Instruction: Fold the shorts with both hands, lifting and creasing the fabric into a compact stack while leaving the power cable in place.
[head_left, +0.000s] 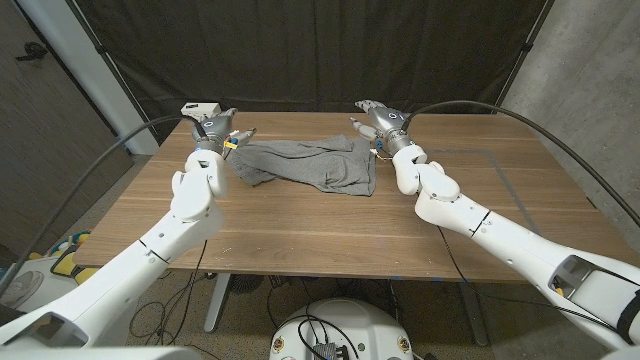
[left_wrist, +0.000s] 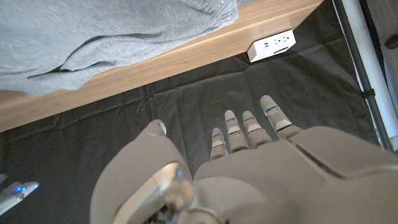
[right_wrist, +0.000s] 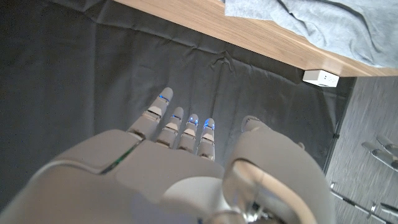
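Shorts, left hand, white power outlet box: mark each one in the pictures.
shorts (head_left: 318, 166), head view, middle of the grey fabric.
left hand (head_left: 215, 130), head view, back of the hand.
white power outlet box (left_wrist: 271, 45), left wrist view, its socket face.

I judge this a robotics lab test bay. A black curtain backdrop (head_left: 300, 50) encloses a wooden table (head_left: 330, 225) on a metal frame, a white power strip (head_left: 200, 108) sits at its far edge, and loose cables (head_left: 165, 310) trail across the floor.
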